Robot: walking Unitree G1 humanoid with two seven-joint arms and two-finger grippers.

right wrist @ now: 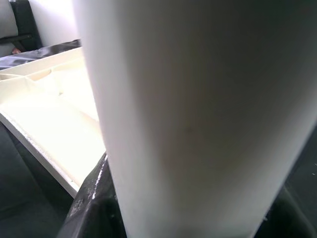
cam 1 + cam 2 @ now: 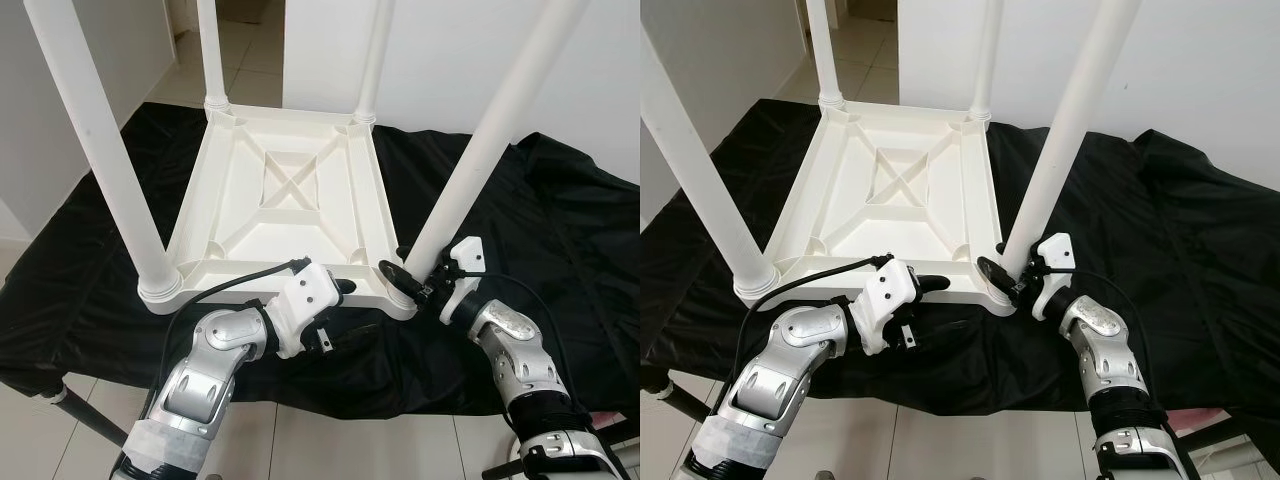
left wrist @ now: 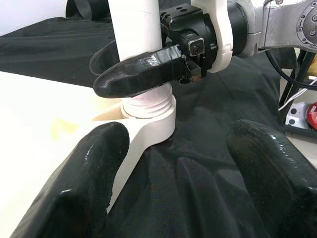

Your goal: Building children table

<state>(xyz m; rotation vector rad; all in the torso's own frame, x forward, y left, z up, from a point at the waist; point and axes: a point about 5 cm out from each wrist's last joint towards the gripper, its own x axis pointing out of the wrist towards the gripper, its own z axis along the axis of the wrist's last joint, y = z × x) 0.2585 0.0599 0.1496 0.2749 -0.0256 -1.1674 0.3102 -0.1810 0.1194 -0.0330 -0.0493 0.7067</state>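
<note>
1. Left eye view puts our two arms nearest: the left pincer [image 2: 340,290] sits at the near edge of the upturned white tabletop [image 2: 290,200], fingers spread apart and gripping nothing, one finger resting on the rim.
2. Just beside it, our right pincer [image 2: 400,278] is clenched around the near-right leg [image 2: 480,150] low down, right above the corner socket [image 3: 148,116] where the threaded end goes in.
3. The tabletop lies underside up on a black cloth [image 2: 540,230] that covers the table beneath; its ribs form a cross in the middle.
4. The near-left leg [image 2: 100,140] stands in its corner, and farther off two back legs [image 2: 212,50] rise from theirs.
5. We judge the near-right leg is being seated or tightened, the last of four.
6. The risk: the leg leans outward, so turning it may cross-thread it or pop it free. With our left pincer only resting, the top could slide on the slick cloth.
</note>
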